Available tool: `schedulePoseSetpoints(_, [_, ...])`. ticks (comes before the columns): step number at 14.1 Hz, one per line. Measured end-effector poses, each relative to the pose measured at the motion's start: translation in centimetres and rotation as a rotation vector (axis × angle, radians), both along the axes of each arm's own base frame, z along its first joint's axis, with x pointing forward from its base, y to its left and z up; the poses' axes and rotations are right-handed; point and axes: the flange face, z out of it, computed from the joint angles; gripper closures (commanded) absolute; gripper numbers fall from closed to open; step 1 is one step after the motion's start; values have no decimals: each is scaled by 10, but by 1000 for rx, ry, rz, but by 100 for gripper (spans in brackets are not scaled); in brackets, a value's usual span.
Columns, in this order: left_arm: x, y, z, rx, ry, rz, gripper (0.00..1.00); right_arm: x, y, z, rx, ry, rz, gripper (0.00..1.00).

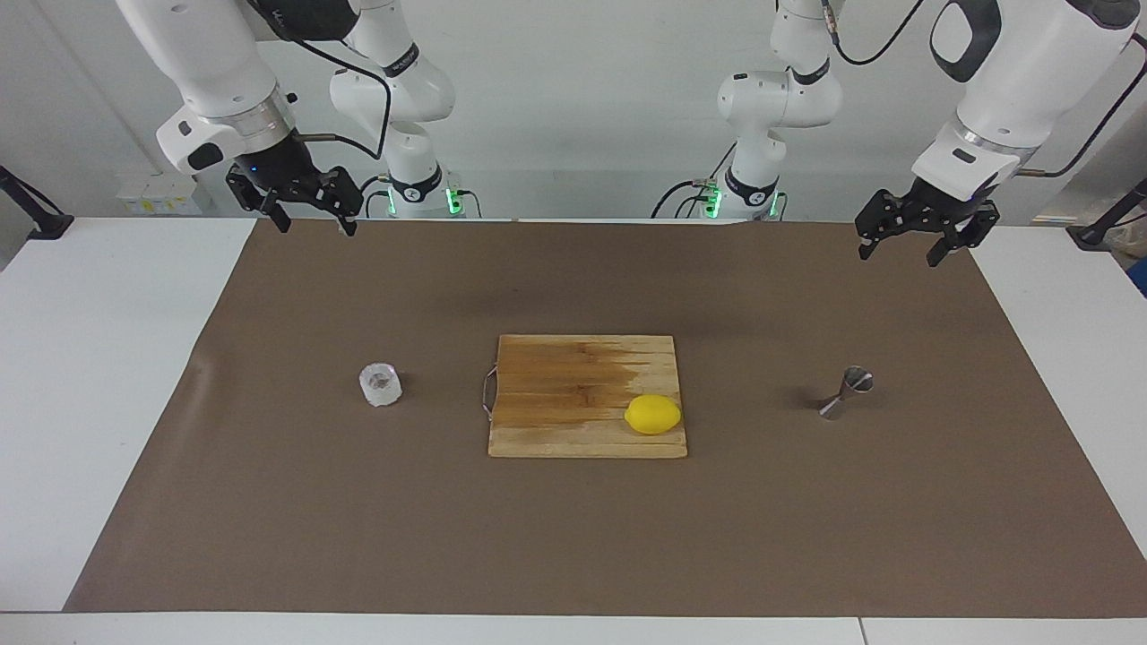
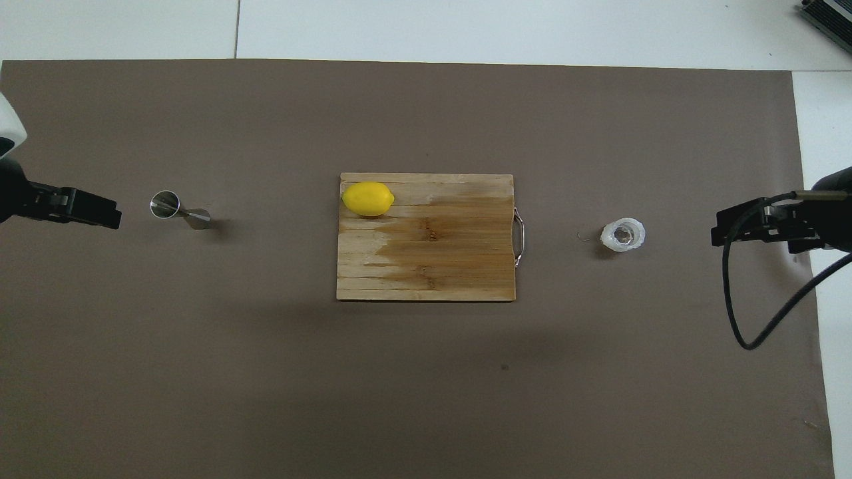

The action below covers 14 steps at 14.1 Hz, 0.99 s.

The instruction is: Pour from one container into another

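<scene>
So both arms are just hanging up in the air at their own ends of the worktop point(image 1: 125, 376), waiting, neither one touching anything. The left pincer point(image 1: 905, 246) hovers over the brown mat point(image 1: 573, 537), at the left arm's end, fingers spread apart and holding nothing. The right pincer point(image 1: 314, 218) does the same at the right arm's end, fingers apart, nothing between them. In the overhead view only the tips poke in from the sides: left pincer point(image 2: 100, 214) and right pincer point(image 2: 729, 229).

The glass tumbler point(image 1: 381, 384) sits upright on the mat toward the right arm's end, small, clear and kind of whitish and textured. From above, the tumbler point(image 2: 623, 235) shows its round open mouth. I can't tell whether there's anything in it.

The metal jigger point(image 1: 846, 392) stands on the mat toward the left arm's end, the silver hourglass shape easy to spot, well apart from the tumbler. In the overhead view the jigger point(image 2: 174, 208) has its open top cone showing.

Between the two sits a wooden cutting board point(image 1: 573, 376) in the middle of the mat, with a darker patch over part of it and a little metal handle on the side facing the tumbler. A yellow lemon point(image 1: 652, 415) lies on the board, at the corner closest to the jigger and farther from the robots.
</scene>
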Motion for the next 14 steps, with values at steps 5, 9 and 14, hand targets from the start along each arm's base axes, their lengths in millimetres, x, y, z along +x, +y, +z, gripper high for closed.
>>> schedulePoseSetpoints(5, [0,0,0,0,1,0,0,0,0,0,0,0,0,0])
schedulePoseSetpoints(9, [0,0,-1,0,5,25,0,0,0,0,0,0,0,0])
schedulePoseSetpoints(14, [2,3,-5,1,14,105,0,0,0,0,0,0,0,0])
